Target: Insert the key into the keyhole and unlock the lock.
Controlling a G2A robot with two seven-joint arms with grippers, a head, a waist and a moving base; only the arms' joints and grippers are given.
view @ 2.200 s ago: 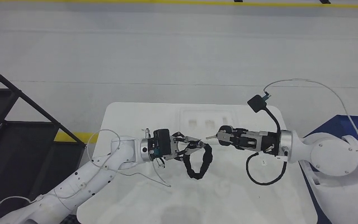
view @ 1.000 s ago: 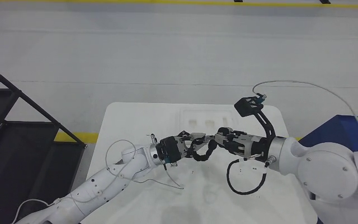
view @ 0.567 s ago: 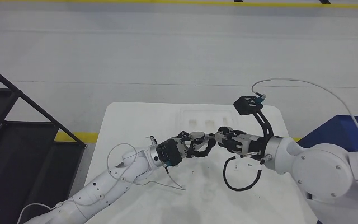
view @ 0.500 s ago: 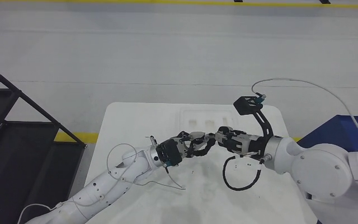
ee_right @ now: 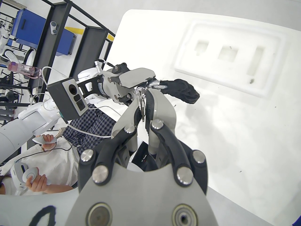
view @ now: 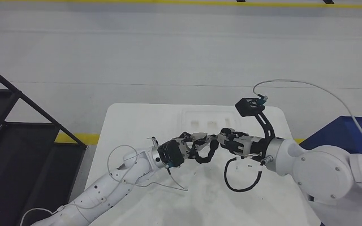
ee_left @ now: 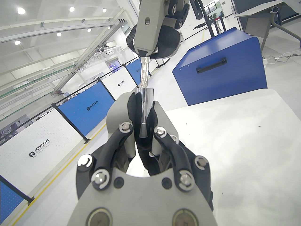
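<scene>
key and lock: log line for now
left jaws: shut on black cable lock | right jaws: shut on silver key | key tip at keyhole

The left arm (view: 107, 183) and the right arm (view: 317, 169) are white and rounded. The left gripper (ee_left: 141, 104) and the right gripper (ee_right: 142, 104) have grey fingers (ee_left: 115, 114), black links (ee_left: 110, 144) and silver screws (ee_left: 100, 178). A black camera box (view: 246, 107) is mounted at the right wrist.

The lock (view: 202, 150) is a cable type: a chrome cylinder (ee_left: 144, 105) with a black fabric-covered loop (ee_right: 183, 92). It sits mid-frame in the top view, loop drooping under it. The silver key (ee_left: 144, 71) lines up end-on with the cylinder, tip right at the keyhole (ee_right: 140, 92), most of the blade showing.
</scene>
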